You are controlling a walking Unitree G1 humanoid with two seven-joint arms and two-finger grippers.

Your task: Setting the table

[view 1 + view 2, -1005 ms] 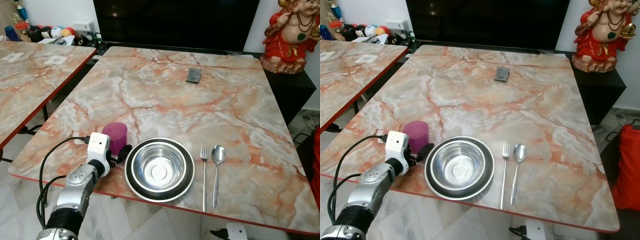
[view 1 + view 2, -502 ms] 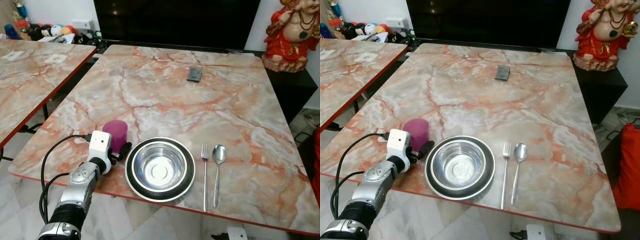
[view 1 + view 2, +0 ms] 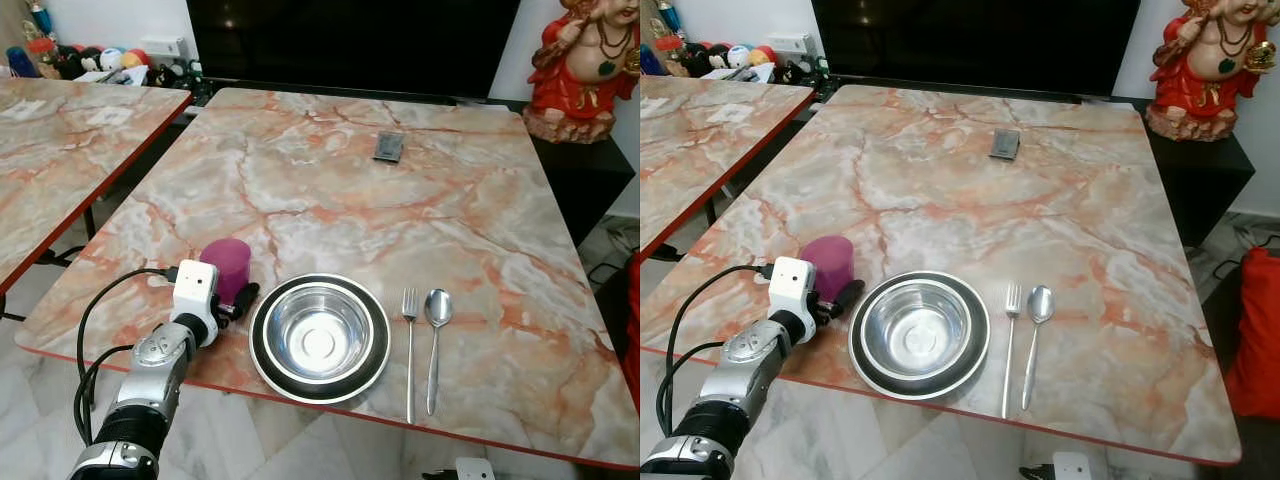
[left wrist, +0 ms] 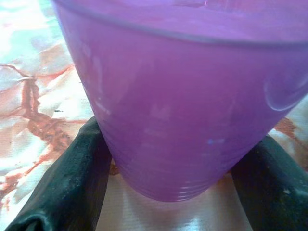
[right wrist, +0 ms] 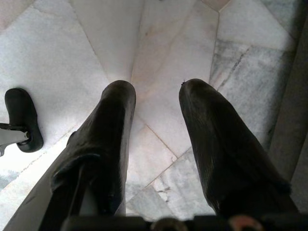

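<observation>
A purple cup (image 3: 226, 268) stands on the marble table (image 3: 400, 220) near its front left corner, just left of a black-rimmed plate (image 3: 261, 350) that holds a steel bowl (image 3: 320, 332). My left gripper (image 3: 236, 291) is shut on the purple cup low down; in the left wrist view its black fingers (image 4: 62, 183) press against both sides of the cup's base (image 4: 178, 120). A fork (image 3: 409, 345) and a spoon (image 3: 434, 335) lie side by side right of the plate. My right gripper (image 5: 156, 110) hangs open above the tiled floor.
A small dark flat object (image 3: 388, 147) lies toward the table's far side. A second marble table (image 3: 60, 150) stands to the left across a narrow gap. A red figurine (image 3: 585, 65) sits on a dark stand at the back right, beside a black screen (image 3: 350, 40).
My left gripper and the purple cup have shifted slightly left, away from the plate. Plate, bowl, fork and spoon have stayed put.
</observation>
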